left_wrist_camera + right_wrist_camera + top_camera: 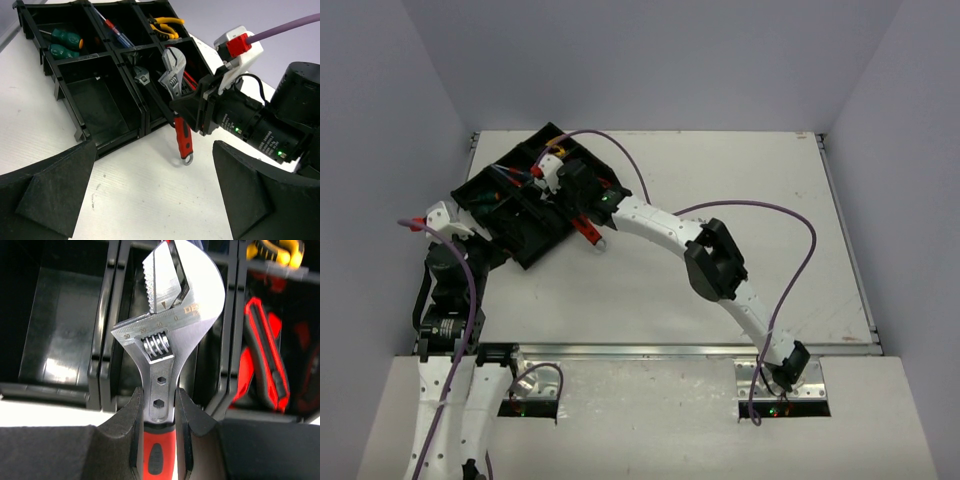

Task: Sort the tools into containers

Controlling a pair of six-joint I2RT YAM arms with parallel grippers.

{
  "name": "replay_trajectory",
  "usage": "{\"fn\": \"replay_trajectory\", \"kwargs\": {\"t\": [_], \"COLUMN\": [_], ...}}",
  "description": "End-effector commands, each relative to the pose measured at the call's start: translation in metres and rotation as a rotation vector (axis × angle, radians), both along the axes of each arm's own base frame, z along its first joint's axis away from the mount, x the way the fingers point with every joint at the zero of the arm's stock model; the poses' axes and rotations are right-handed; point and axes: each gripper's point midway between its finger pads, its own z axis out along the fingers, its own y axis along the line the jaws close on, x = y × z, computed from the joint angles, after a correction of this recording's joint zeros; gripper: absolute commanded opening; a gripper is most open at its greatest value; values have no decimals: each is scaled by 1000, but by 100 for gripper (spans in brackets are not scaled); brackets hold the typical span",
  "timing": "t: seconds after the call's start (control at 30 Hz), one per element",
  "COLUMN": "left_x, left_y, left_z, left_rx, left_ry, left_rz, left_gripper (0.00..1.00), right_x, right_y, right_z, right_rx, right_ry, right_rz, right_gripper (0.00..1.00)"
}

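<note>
My right gripper (159,410) is shut on a red-handled adjustable wrench (172,315), pinching the silver shank just above the red grip. The wrench (173,70) hangs tilted over the near edge of the black divided tray (535,250), its head above a middle compartment and its handle (183,142) out over the table. Another wrench (142,77) lies in that compartment. Red utility knives (267,360) fill the compartment to the right, with yellow pliers (167,27) behind. Green screwdrivers (65,42) lie in a far compartment. My left gripper (155,200) is open over bare table near the tray.
An empty compartment (97,102) sits at the tray's near left corner. A blue and red screwdriver (112,30) lies in a back compartment. The right arm (715,260) reaches diagonally across the table with its purple cable (790,230) looping above. White walls enclose the table.
</note>
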Motion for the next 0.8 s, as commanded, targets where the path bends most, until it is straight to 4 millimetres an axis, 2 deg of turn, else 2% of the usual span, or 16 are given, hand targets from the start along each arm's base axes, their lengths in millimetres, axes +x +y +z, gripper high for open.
{"fn": "replay_trajectory", "kwargs": {"t": [0.0,0.13,0.2,0.33,0.4,0.43,0.47,0.57,0.63,0.77], "left_x": [5,9,14,23,24,27,24,21,22,21], "left_y": [-4,-15,-32,-86,-99,-105,-113,-124,-126,-130], "left_z": [14,15,13,19,16,31,28,42,40,51], "left_rx": [3,-35,-98,-232,-308,-310,-352,-412,-437,-456], "left_ry": [-37,-46,-55,-153,-181,-259,-258,-338,-352,-419], "left_rz": [-21,-73,-148,-440,-506,-552,-593,-674,-687,-727], "left_gripper": [100,100,100,100,100,100,100,100,97,91], "right_x": [-7,-25,-39,-67,-83,-89,-96,-112,-121,-139], "right_y": [-6,-21,-33,-66,-74,-76,-81,-87,-89,-85], "right_z": [173,183,185,187,180,181,183,197,195,197], "right_rx": [283,245,233,229,218,220,225,259,258,272], "right_ry": [-170,-90,-38,72,130,146,161,177,193,210], "right_rz": [-26,-30,-33,-100,-84,-74,-73,-47,-32,12], "right_gripper": [0,0,0,0,0,0,0,0,0,0]}}
